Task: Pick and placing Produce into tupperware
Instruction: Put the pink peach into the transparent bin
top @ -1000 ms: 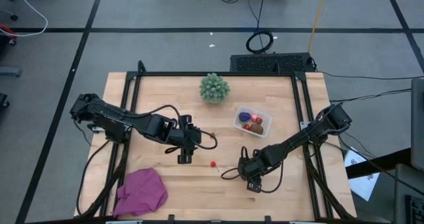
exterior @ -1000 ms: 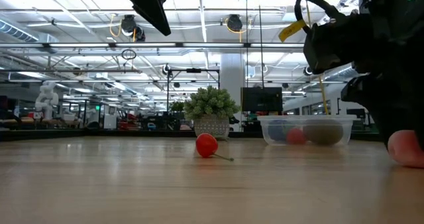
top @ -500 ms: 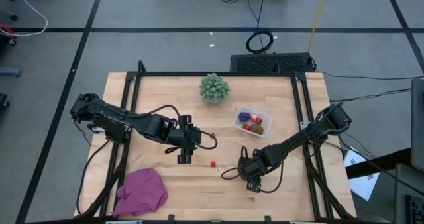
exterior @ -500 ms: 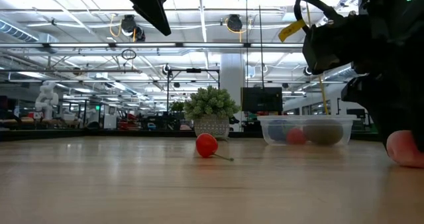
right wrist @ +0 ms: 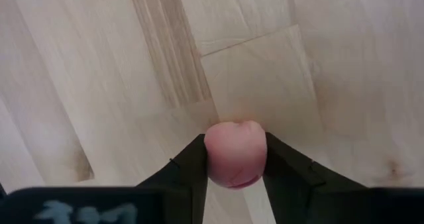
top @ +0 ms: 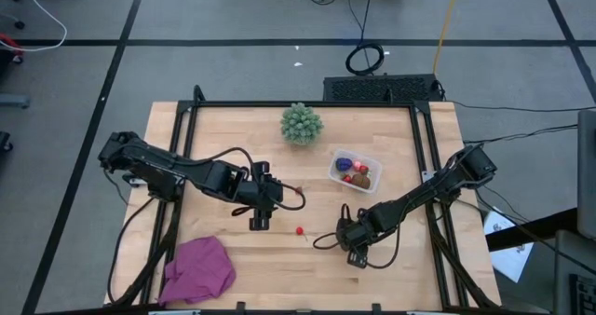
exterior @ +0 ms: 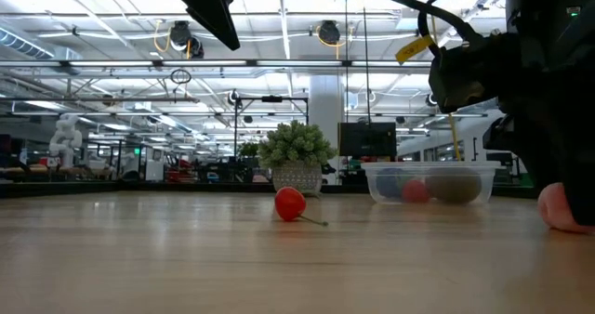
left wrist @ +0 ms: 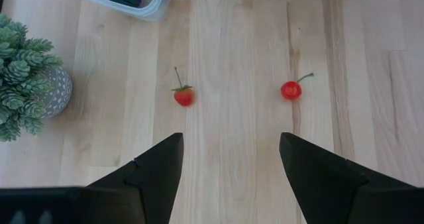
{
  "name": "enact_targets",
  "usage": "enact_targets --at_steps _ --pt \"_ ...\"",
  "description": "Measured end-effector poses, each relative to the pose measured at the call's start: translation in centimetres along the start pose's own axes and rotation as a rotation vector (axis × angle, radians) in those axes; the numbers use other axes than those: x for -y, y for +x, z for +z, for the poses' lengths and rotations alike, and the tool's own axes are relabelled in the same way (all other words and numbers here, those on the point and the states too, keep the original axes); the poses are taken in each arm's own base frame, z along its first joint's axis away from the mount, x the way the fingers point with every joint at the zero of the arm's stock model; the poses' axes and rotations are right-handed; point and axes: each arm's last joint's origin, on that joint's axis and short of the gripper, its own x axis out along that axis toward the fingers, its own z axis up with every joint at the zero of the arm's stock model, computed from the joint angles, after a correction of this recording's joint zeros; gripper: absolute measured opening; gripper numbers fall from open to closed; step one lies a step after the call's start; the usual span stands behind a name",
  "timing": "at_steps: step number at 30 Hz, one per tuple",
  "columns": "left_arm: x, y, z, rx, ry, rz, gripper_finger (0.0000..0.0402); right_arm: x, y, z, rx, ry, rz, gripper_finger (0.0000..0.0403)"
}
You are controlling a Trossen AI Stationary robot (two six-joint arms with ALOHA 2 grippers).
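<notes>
In the right wrist view, a pink peach-like fruit [right wrist: 236, 152] is now squeezed between the two dark fingers [right wrist: 189, 168] of the right gripper [right wrist: 236, 163]. A second ago these fingers were set wider; they have been closed onto the fruit. In the high view this gripper [top: 355, 251] is seen low and a little right of the middle, down at the wooden table [top: 400, 268]. The fruit is at the far right edge of the low view [exterior: 565, 208], resting on the wood.

So the grab looks done. The fruit is judged ready to be lifted and carried to the tupperware [top: 355, 170], which is seen up and right of the middle in the high view. Some fruits are already inside it.

The left gripper [top: 260, 221] has not moved. It is seen left of the middle in the high view, held above the table. Its fingers [left wrist: 149, 174] are parted about halfway and nothing is held in them.

A red cherry [top: 299, 230] is lying loose on the table between the two grippers. A second cherry [left wrist: 184, 96] is seen in the left wrist view and the high view. Both are left to be picked.

A green spiky plant [top: 302, 124] and a magenta cloth [top: 198, 269] are also on the table.
</notes>
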Motion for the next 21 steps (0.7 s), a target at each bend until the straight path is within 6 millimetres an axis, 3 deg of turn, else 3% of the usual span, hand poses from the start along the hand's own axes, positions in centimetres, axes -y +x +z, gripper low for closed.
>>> enact_targets --at_steps 9,17,21 --pt "0.0 0.0 0.0 0.000 0.000 0.000 0.0255 0.0 -0.9 0.0 0.014 -0.002 0.020 0.0116" --pt "0.0 0.0 0.0 0.000 0.002 0.000 0.0255 0.6 -4.9 0.7 0.131 -0.018 0.090 0.0116" --pt "0.0 0.0 0.0 0.000 0.015 0.000 0.0255 1.9 -7.1 1.0 0.170 -0.021 0.077 0.0115"
